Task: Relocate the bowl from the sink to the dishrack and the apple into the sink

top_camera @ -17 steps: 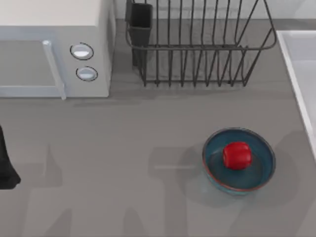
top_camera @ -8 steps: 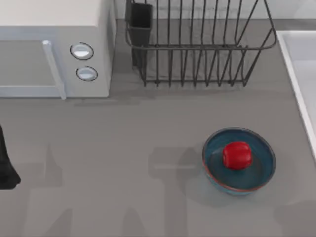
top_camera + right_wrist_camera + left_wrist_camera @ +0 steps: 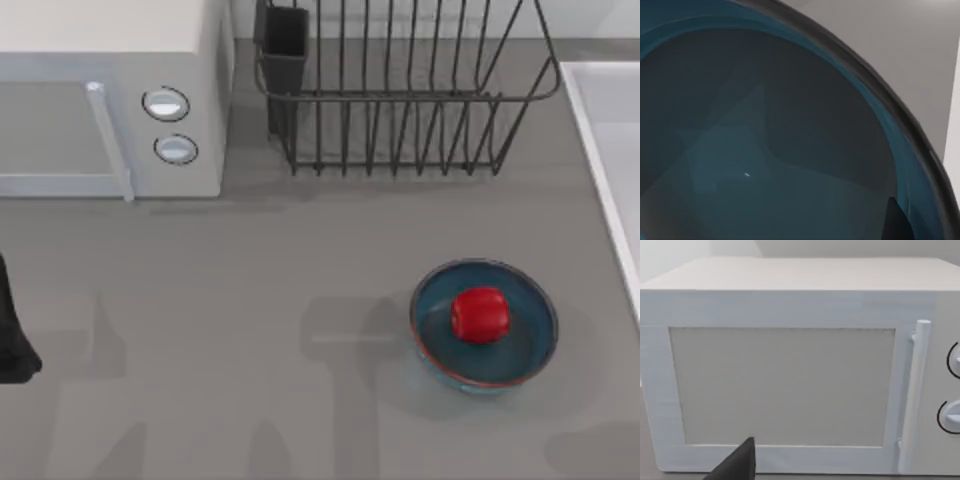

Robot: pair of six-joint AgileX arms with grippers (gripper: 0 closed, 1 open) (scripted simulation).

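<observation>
A deep-blue bowl (image 3: 484, 323) stands on the grey counter at the right, with the red apple (image 3: 480, 314) lying inside it. The dark wire dishrack (image 3: 400, 100) stands at the back, holding nothing. The white sink (image 3: 597, 160) runs along the right edge. In the right wrist view a blue bowl (image 3: 765, 150) is seen from very close, its inside bare, with a dark part of my right gripper (image 3: 897, 220) at its rim. I cannot tell where that bowl stands. My left arm (image 3: 10, 340) is parked at the far left edge.
A white microwave (image 3: 110, 100) with two round knobs fills the back left, and the left wrist view faces its door (image 3: 785, 385). A black utensil cup (image 3: 285, 50) hangs on the rack's left corner. Bare grey counter (image 3: 250, 330) spreads across the middle and front.
A soft shadow at the right of the counter has slid toward the front right corner. The bowl with the apple, the rack and the left arm have not moved.
</observation>
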